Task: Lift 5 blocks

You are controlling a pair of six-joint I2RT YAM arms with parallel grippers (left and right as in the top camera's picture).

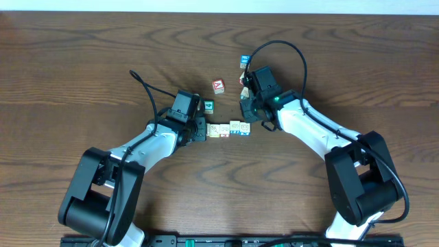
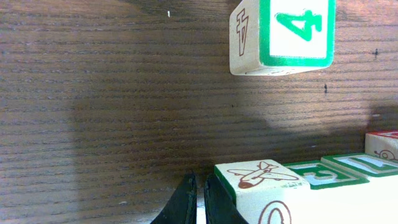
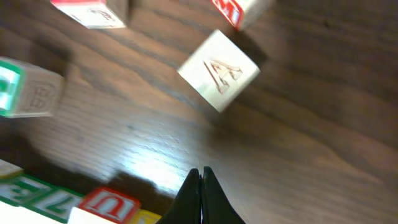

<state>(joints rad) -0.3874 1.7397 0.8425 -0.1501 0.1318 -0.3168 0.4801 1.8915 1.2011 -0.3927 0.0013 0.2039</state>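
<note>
on the table (image 1: 82,55), five blocks (image 1: 229,128) in line (touching), one red cube (image 1: 218,86)

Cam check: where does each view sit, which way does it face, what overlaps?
Overhead: fixed above the table, looking straight down; both arms show, left pincer and right pincer by the ends of the row of blocks.
Left wrist: on the left arm, facing along the wood past its shut pincer at the row's end and a green 4 cube.
Right wrist: on the right arm, facing down past its shut pincer at loose cubes, among them the A cube.
Shared: the row shows in all three.
</note>
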